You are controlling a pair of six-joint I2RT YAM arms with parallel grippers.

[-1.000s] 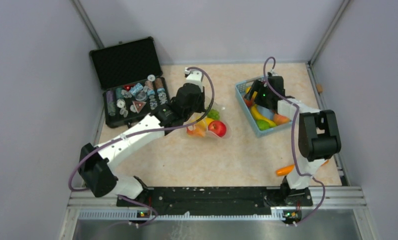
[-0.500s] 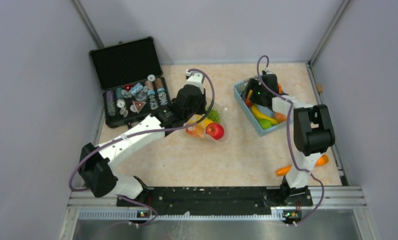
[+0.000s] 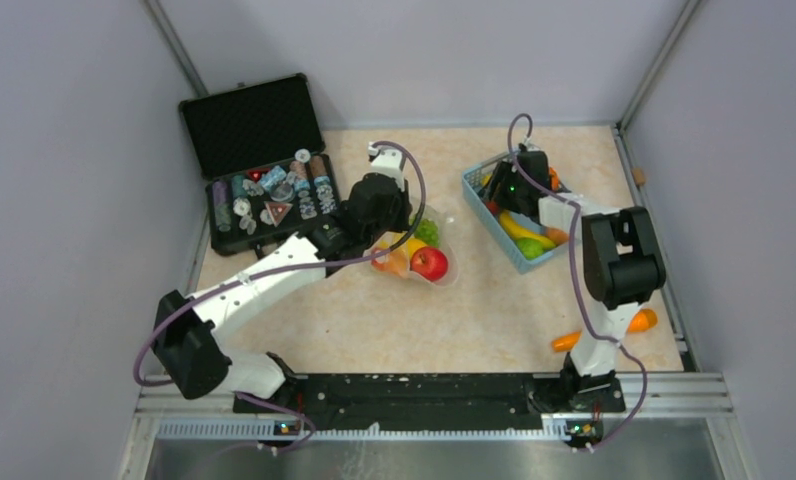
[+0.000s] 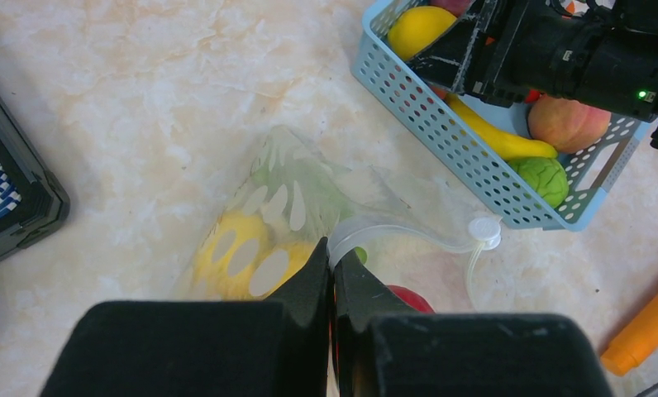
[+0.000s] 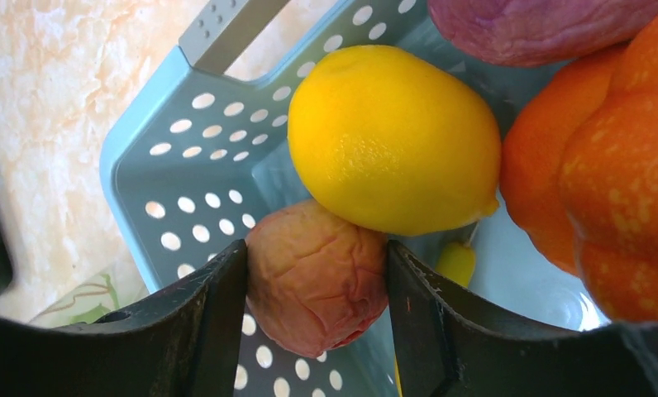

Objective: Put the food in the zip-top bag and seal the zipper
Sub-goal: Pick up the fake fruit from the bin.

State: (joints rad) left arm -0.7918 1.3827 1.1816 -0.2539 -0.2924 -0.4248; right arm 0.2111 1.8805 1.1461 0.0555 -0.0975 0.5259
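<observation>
Feed shows my left hand (image 4: 332,258) clenched on the narrow white zipper strip (image 4: 408,232) of the clear dotted plastic bag (image 4: 297,186), nearer the far edge with toy food (image 4: 241,258) inside, while my right hand (image 5: 316,269) grasps a wrinkled reddish plastic fruit (image 5: 313,294) in the light-blue perforated basket (image 5: 185,186) near the far right corner.

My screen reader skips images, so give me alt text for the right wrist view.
The right fingers grip a wrinkled reddish fruit in the corner of a light-blue basket. A lemon lies against it, with an orange fruit to the right and a purple fruit at the top edge.
</observation>
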